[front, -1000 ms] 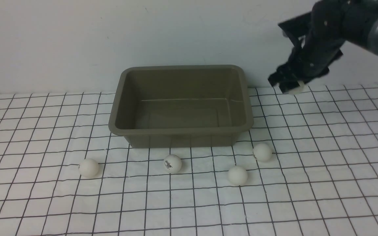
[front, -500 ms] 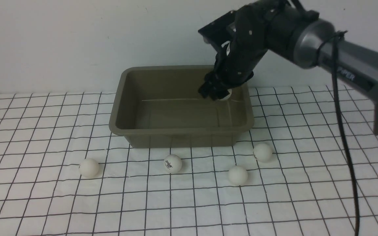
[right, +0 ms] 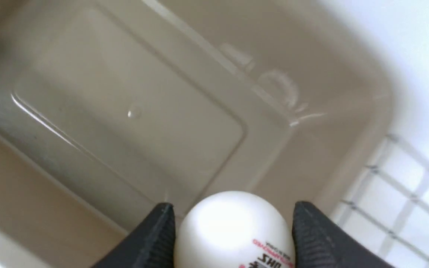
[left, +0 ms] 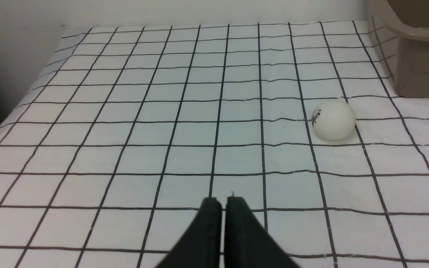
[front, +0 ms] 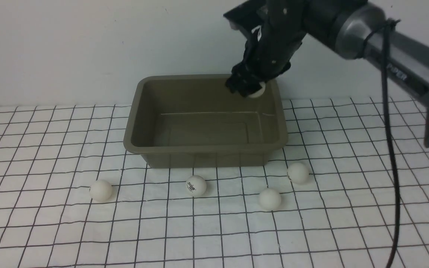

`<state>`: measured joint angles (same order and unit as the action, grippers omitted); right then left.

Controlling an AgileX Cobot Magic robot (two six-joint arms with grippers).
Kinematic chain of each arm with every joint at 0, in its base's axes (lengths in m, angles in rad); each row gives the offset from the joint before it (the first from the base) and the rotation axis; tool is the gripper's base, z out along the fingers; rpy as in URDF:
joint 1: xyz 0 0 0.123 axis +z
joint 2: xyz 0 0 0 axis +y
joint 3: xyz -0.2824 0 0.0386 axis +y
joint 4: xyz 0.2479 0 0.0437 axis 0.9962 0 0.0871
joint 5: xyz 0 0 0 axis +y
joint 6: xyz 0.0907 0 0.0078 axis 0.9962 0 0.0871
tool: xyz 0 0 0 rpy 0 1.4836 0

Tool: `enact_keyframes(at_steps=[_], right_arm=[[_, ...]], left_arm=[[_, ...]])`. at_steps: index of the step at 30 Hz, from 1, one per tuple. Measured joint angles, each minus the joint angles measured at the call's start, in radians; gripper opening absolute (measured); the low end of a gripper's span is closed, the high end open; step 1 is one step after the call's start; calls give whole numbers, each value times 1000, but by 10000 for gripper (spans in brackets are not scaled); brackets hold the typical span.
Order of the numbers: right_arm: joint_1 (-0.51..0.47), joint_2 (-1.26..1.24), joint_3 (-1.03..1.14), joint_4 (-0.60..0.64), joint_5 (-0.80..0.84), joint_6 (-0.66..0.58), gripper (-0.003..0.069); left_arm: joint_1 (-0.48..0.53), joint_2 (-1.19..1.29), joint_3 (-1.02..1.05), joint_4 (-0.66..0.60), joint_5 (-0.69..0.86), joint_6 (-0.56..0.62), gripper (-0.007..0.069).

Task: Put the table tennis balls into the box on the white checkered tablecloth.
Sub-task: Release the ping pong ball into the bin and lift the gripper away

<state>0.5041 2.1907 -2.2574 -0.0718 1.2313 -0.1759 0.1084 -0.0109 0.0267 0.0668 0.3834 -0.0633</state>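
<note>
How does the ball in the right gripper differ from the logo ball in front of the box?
The held ball hangs over the box; the logo ball lies on the tablecloth. The held ball is clamped by the right gripper; no gripper touches the logo ball. The held ball's print has red in it; the logo ball's looks dark. Both are white spheres.

box [front: 203, 154]: olive-grey, plain. tablecloth [front: 50, 156]: white w/ thin black grid. balls on cloth [front: 270, 198]: matte white; middle ball [front: 195, 185] has dark logo. held ball [right: 233, 230]: white, red + dark print. right gripper [front: 250, 88] & left gripper [left: 222, 204]: black. right arm [front: 352, 26]: black, grey joint. wall [front: 50, 48]: off-white.
</note>
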Motion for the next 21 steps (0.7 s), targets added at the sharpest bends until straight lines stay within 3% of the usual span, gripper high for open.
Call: enact_keyframes(at_steps=[7, 21], right_arm=[[-19, -46, -11, 20, -43, -4, 371], [-19, 156, -6, 49, -83, -25, 372]], left_arm=[[0, 0, 0, 0, 0, 0, -1], [0, 0, 0, 0, 0, 0, -1]])
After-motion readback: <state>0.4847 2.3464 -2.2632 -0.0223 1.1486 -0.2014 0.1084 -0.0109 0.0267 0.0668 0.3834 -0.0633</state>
